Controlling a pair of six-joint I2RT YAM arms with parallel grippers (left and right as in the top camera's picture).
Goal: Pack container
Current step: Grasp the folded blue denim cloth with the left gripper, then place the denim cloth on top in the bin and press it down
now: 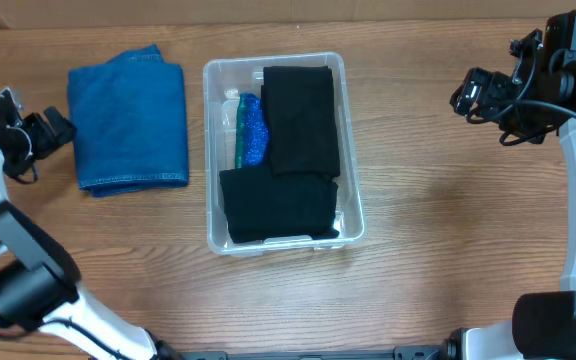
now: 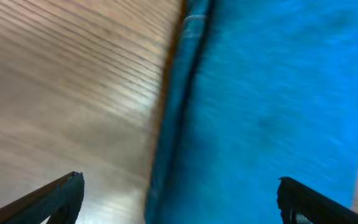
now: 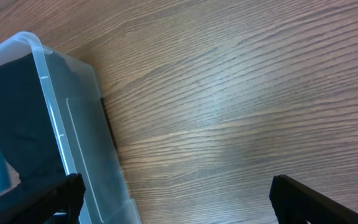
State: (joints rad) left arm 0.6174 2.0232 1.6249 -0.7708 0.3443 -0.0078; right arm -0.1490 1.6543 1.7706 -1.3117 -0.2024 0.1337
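Overhead, the container (image 1: 211, 200) sits mid-table (image 1: 438, 200) and holds two folded black cloths (image 1: 301, 115), with a blue sparkly item (image 1: 253, 130) beside them that is hard to identify. A folded blue cloth (image 1: 130, 120) lies near the container, on the left arm's side. The blurred left wrist view shows the left gripper (image 2: 179, 199) spread wide over that cloth's edge, empty. The right gripper (image 3: 176, 199) is likewise spread and empty beside the container, which is cut off in the right wrist view.

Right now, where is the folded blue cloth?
In the overhead view, the blue cloth lies on the table outside the container, just left of it, with the left gripper beside its left edge.
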